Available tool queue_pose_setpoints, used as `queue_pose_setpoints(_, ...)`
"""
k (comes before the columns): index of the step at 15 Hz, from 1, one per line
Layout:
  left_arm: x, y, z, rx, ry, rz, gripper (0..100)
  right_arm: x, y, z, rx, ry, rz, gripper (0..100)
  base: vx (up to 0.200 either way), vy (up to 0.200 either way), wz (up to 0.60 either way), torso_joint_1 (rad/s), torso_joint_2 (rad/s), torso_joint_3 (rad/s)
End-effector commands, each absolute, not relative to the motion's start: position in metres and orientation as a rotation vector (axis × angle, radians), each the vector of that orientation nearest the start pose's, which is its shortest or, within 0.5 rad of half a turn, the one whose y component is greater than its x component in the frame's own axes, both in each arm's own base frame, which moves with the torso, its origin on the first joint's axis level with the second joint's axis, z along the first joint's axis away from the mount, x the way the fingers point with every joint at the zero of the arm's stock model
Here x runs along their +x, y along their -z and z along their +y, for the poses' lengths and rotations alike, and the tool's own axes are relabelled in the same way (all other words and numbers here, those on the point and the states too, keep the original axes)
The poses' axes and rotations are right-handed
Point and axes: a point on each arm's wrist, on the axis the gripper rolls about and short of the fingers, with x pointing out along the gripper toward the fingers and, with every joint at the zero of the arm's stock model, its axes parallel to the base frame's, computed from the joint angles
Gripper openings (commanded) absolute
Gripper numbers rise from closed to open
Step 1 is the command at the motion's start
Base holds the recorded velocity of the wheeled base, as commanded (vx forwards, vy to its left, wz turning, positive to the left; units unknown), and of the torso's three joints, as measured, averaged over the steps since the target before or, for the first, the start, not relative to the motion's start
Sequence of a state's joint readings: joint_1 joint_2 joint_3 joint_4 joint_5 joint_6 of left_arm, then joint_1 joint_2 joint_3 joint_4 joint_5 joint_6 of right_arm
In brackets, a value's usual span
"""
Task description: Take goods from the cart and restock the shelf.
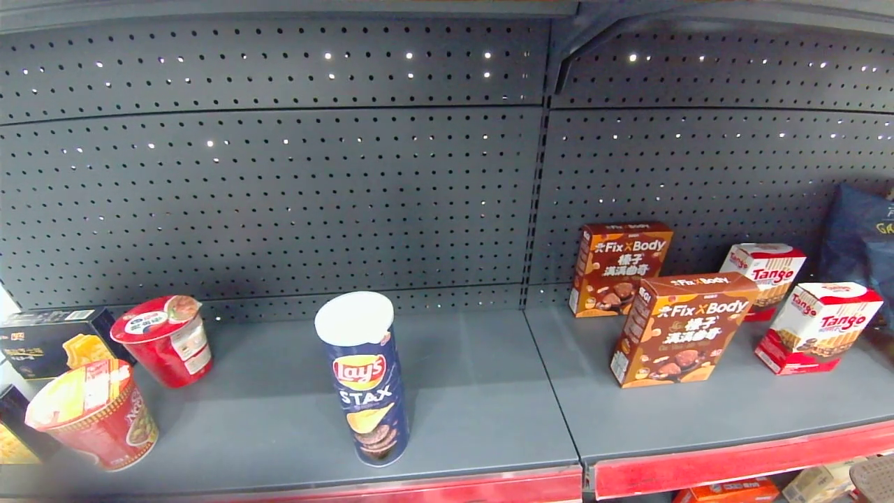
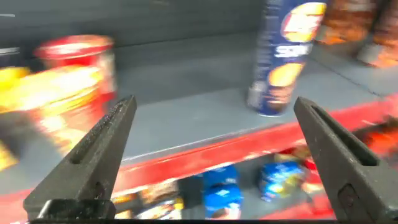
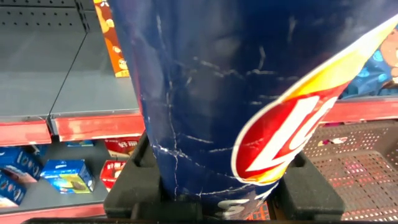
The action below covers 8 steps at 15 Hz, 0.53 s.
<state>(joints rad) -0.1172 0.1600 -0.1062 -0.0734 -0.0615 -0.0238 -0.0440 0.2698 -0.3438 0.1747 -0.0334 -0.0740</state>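
Grey pegboard backs the shelf (image 1: 475, 391). The right pincer (image 3: 221, 190) is clamped on either side of a dark blue chip can (image 3: 199, 93), which is upright and scuffed, with the mesh cart basket (image 3: 360, 162) behind it. The left pincer (image 2: 214, 106) is spread wide with nothing in it, facing the shelf front.

On the shelf a tall chip can (image 1: 367, 391) stands at 6 o'clock near the edge. Two noodle cups (image 1: 167, 339) sit at 8 o'clock. Biscuit boxes (image 1: 677, 328) and wafer boxes (image 1: 817, 325) are at 3 o'clock, with dark blue bags (image 1: 855, 230) beyond them.

The held chip can looks stiff and slick, so a loose squeeze could let it slide. Swung in wide, it could topple the other can.
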Motion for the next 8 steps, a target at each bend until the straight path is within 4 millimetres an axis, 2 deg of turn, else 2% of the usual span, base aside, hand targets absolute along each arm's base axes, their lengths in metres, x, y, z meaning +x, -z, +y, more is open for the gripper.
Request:
queue_pose_setpoints(1,-0.0149,-0.0805,0.0037,0.016,0.033,0.065,100,-0.0186,-0.1575,0.0000,-0.075,0.073,0.103,0,0.000,0.000,0.00,0.000,0.00,0.000)
queue_pose_setpoints(4,-0.0153,-0.0778,0.0033,0.022,0.048,0.090,100,-0.0187,-0.1579,0.0000,-0.075,0.073,0.101,0,0.000,0.000,0.00,0.000,0.00,0.000)
queue_pose_setpoints(6,-0.0154,-0.0773,0.0013,0.026,0.142,0.095,100,-0.0183,-0.1535,0.0000,-0.075,0.066,0.113,0,0.000,0.000,0.00,0.000,0.00,0.000)
queue_pose_setpoints(8,-0.0141,-0.0779,0.0014,0.038,0.130,0.107,100,-0.0211,-0.1539,0.0001,-0.079,0.044,0.094,0,0.000,0.000,0.00,0.000,0.00,0.000)
